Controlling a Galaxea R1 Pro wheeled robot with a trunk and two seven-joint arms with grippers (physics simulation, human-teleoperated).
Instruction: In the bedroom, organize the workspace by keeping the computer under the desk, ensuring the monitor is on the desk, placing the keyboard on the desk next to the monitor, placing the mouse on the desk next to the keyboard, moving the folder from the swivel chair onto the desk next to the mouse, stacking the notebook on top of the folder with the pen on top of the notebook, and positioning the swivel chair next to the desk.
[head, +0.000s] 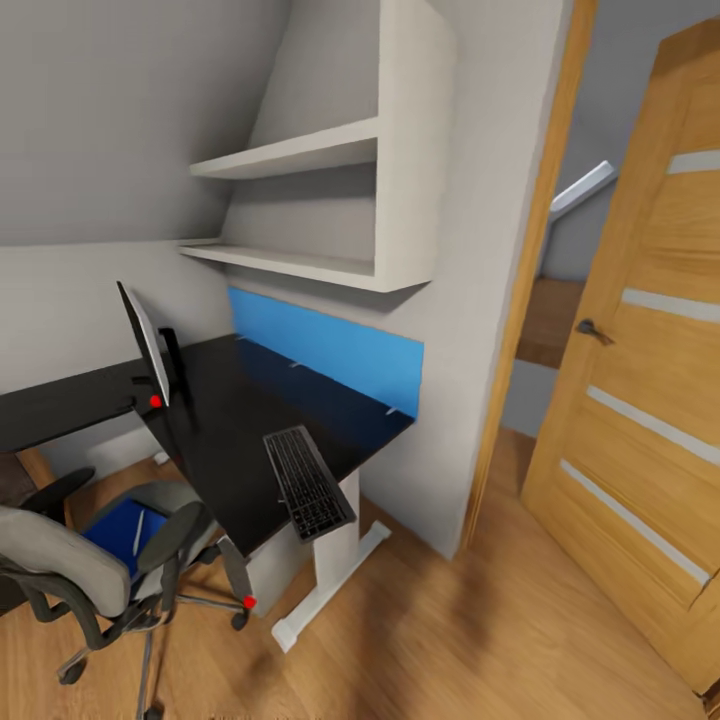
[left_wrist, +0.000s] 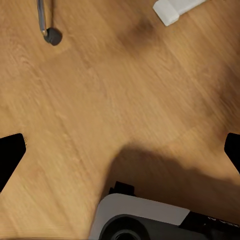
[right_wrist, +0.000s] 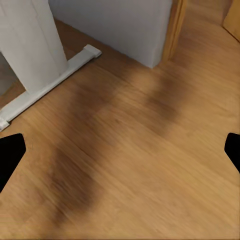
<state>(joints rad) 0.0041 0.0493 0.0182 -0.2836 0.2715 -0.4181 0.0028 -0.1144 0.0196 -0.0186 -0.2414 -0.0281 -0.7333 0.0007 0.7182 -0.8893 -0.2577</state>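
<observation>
The black desk (head: 230, 440) stands against the wall. The monitor (head: 146, 345) is upright on it, seen edge-on. The dark keyboard (head: 306, 482) lies at the desk's near right end, slightly over the edge. At lower left is the swivel chair (head: 70, 565), with the blue folder (head: 115, 528) on its seat and the thin pen (head: 138, 531) on top of the folder. A pale box with a red dot, likely the computer (head: 262, 575), sits under the desk. The mouse and notebook are out of view. My left gripper (left_wrist: 120, 152) and right gripper (right_wrist: 120, 150) hang open over the wood floor, holding nothing.
A blue panel (head: 330, 350) backs the desk and white shelves (head: 300, 200) hang above it. A wooden door (head: 640, 400) stands open at right. The desk's white leg (right_wrist: 35, 45) and foot (right_wrist: 55, 75) are near my right arm. A chair caster (left_wrist: 52, 36) is near my left arm.
</observation>
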